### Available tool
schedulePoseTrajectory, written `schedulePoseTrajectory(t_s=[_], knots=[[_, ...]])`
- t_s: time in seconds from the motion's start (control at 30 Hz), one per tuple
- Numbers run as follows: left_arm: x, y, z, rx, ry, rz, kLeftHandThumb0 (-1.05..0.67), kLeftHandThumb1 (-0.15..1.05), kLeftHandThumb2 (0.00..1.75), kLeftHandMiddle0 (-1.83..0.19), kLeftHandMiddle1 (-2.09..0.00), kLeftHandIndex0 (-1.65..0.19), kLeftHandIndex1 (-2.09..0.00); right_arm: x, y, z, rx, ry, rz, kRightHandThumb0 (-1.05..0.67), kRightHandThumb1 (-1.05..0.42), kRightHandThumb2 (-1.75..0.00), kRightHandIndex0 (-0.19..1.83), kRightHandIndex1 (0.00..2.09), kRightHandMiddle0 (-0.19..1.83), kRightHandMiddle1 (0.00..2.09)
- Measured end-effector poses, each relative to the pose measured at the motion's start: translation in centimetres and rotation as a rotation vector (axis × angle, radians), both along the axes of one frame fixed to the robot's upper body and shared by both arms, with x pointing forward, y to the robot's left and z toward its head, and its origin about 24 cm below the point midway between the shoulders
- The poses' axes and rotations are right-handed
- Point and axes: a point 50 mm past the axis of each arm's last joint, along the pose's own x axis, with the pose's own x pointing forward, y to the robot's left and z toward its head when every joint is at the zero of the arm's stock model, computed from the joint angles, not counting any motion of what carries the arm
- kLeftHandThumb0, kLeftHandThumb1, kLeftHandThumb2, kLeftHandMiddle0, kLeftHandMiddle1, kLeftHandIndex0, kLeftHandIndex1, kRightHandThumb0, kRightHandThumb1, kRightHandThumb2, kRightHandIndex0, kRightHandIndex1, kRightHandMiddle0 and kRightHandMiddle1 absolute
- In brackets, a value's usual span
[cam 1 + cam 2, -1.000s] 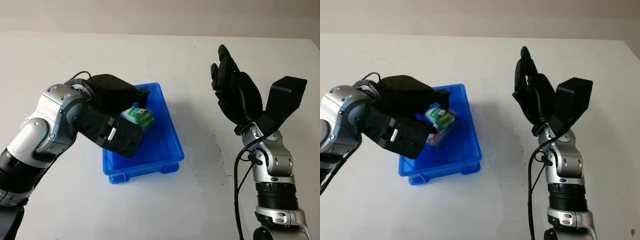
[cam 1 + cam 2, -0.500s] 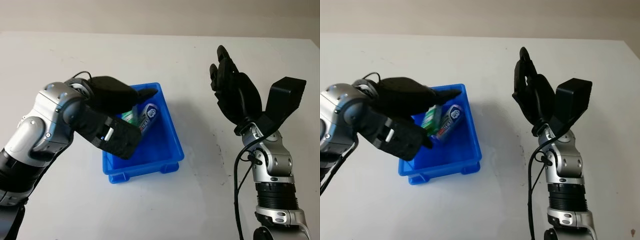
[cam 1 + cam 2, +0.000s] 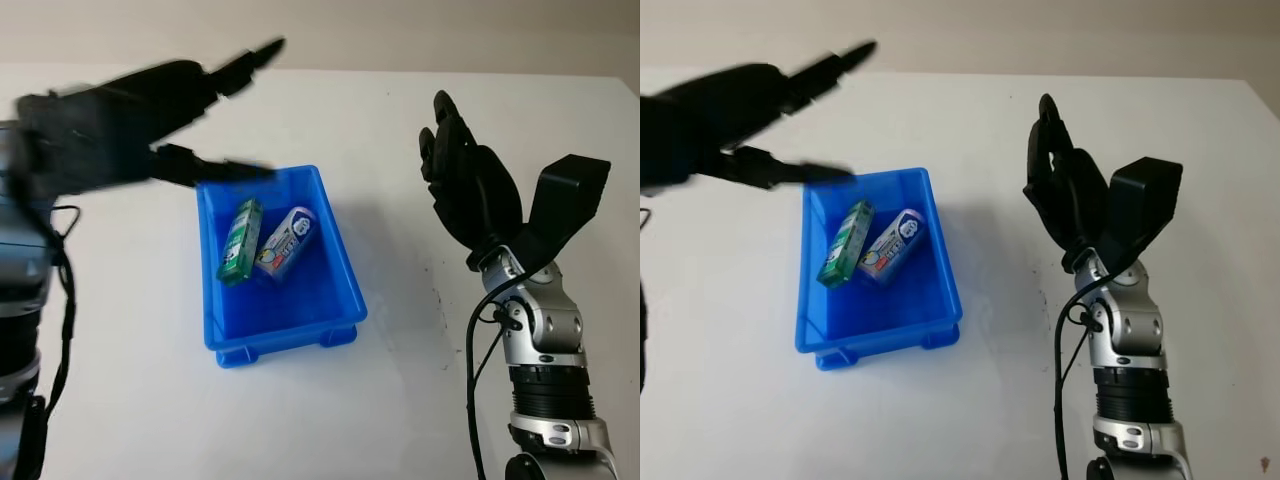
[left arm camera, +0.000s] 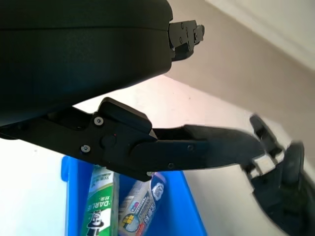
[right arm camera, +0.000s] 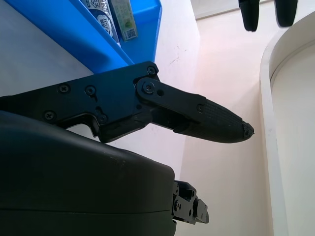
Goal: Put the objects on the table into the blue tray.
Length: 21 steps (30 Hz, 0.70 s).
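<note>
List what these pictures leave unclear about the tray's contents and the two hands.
- Left hand: open above the table beside the blue tray, streaked by motion blur in both eye views, so its finger outlines are vague.
- Green pack and white-blue pack: label print too small in the eye views; cut off by the picture edge in the left wrist view.
- Right hand: open, raised; seen from its back, palm side hidden.

Table [image 3: 350,420]: white, matte — a few small dark specks right of the tray
On table: blue tray [image 3: 340,300] — left of centre, resting flat
</note>
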Motion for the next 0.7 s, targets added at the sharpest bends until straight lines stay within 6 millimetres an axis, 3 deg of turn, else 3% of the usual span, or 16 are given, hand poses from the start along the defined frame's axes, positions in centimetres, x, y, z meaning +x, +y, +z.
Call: schedulePoseTrajectory(t_s=[0.17,0.3,0.47,0.7], knots=[[-0.5,1.1,-2.9,-0.416,-0.052,0.085,-0.89,1.05,0.74,0.19,-0.01,0.18,-0.01,0.0,0.3,0.0,0.012,-0.006,0.01,-0.72,-1.05,-0.77,-0.19,0.0,-0.19,0.0],[-1.0,1.2,-6.0,-0.6,-0.1,0.212,-0.87,1.05,0.76,0.19,0.0,0.19,0.0,-0.1,0.4,-0.1,0.011,-0.011,0.016,-0.73,-1.05,-0.77,-0.19,0.0,-0.19,0.0],[-1.9,1.5,-9.7,-0.744,-0.125,0.353,-0.88,1.05,0.77,0.19,0.0,0.19,0.0,-0.2,0.5,0.0,0.004,-0.031,0.018,-0.76,-1.05,-0.78,-0.19,0.0,-0.19,0.0],[-1.8,1.2,-13.1,-0.801,-0.104,0.425,-0.86,1.05,0.8,0.19,0.0,0.19,0.0,-0.2,0.5,0.1,0.002,-0.044,0.012,-0.76,-1.05,-0.8,-0.19,0.0,-0.19,0.0]])
